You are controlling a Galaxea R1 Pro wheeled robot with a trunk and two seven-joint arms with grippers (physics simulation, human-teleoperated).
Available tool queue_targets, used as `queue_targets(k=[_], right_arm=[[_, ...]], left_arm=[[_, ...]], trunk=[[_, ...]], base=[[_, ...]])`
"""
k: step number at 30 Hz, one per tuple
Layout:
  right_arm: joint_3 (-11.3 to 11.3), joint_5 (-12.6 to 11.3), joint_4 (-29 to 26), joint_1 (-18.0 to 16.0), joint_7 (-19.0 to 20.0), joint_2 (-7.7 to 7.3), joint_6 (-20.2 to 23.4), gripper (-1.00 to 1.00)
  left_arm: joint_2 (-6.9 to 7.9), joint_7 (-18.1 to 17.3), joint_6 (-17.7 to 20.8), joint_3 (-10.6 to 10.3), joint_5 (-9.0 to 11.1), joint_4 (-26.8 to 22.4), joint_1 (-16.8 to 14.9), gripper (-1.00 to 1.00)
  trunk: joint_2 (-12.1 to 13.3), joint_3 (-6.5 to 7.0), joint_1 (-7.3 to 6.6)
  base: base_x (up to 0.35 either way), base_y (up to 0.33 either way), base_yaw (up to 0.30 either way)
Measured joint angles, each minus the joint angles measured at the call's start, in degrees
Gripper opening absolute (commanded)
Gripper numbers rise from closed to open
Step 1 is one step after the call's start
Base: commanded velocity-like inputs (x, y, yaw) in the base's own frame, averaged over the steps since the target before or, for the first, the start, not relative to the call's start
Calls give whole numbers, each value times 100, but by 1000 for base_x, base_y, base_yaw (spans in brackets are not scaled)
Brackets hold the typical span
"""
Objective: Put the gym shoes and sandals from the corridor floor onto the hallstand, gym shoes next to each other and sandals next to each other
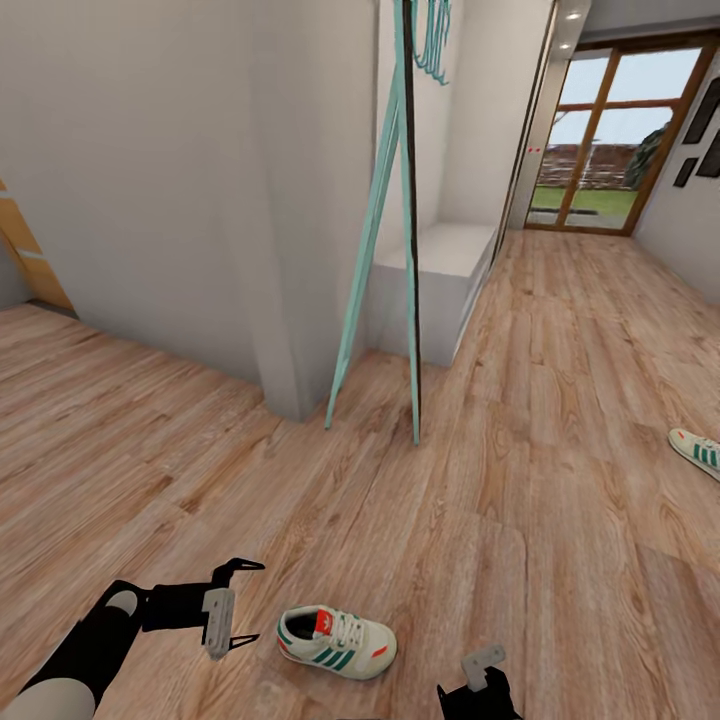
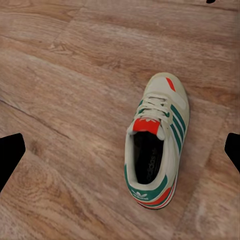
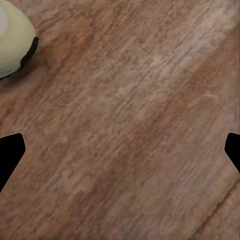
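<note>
On the wood-plank corridor floor (image 1: 560, 420), two gym shoes, one three-stripe trefoil-logo sneaker (image 1: 336, 641) at 6 o'clock beside the wide-open left gripper (image 1: 243, 603), second sneaker (image 1: 697, 450) at 3 o'clock, right gripper (image 1: 480, 672) spread wide, white low bench (image 1: 455, 262) at 12 o'clock.

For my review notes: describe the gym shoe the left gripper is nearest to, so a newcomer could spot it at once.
Start at the corridor floor in the head view and come to its near edge. The gym shoe lies upright there, just beside the open left gripper. The other gym shoe lies far off at the right edge, partly cut off.
</note>
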Motion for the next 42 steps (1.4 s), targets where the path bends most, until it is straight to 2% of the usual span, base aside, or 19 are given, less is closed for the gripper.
queue_targets(k=[3, 42], right_arm=[[1, 0, 0, 0, 0, 0, 0, 100], [1, 0, 0, 3, 0, 0, 0, 100]], left_arm=[[-4, 0, -2, -1, 3, 4, 0, 100], [-7, -9, 0, -8, 4, -9, 0, 100]], trunk=[[0, 7, 0], [-52, -852, 101]], base=[[0, 0, -19], [0, 0, -1]])
